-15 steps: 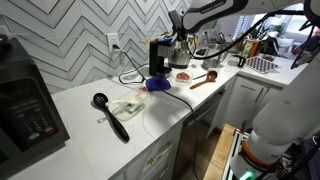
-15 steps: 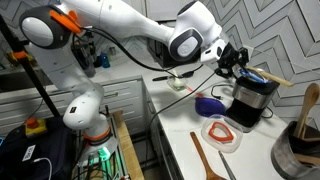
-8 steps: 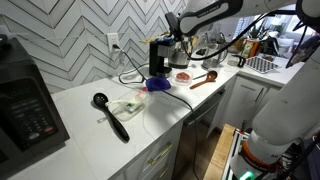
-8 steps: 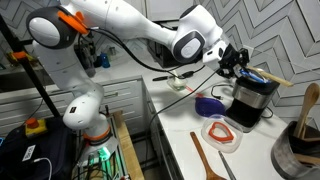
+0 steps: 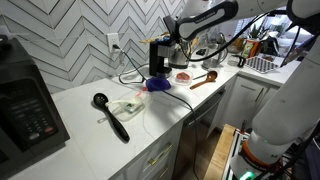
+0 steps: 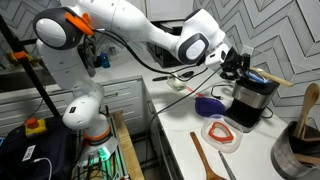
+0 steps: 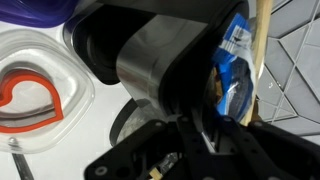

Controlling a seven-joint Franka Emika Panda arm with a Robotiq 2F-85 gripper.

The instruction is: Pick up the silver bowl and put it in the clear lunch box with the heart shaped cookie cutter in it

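Observation:
My gripper [image 5: 172,42] [image 6: 237,66] hangs just above the black and silver appliance [image 5: 160,58] [image 6: 256,97] at the back of the counter. In the wrist view its dark fingers [image 7: 203,140] fill the lower frame, and I cannot tell whether they are open or shut. The clear lunch box [image 7: 40,75] [image 5: 183,74] [image 6: 220,133] lies on the counter with the red heart shaped cookie cutter [image 7: 28,100] inside. A pale grey round edge [image 7: 128,118] shows beside the appliance. I cannot tell whether it is the silver bowl, which I cannot make out elsewhere.
A blue object [image 5: 157,84] [image 6: 208,103] lies by the appliance. A wooden spoon [image 5: 204,78] [image 6: 207,160] lies near the lunch box. A clear container with pale contents [image 5: 128,105], a black ladle [image 5: 110,115] and a microwave [image 5: 28,110] are further along the counter.
The arm has shifted slightly towards the appliance. The gripper stays over its top, and nothing on the counter has moved.

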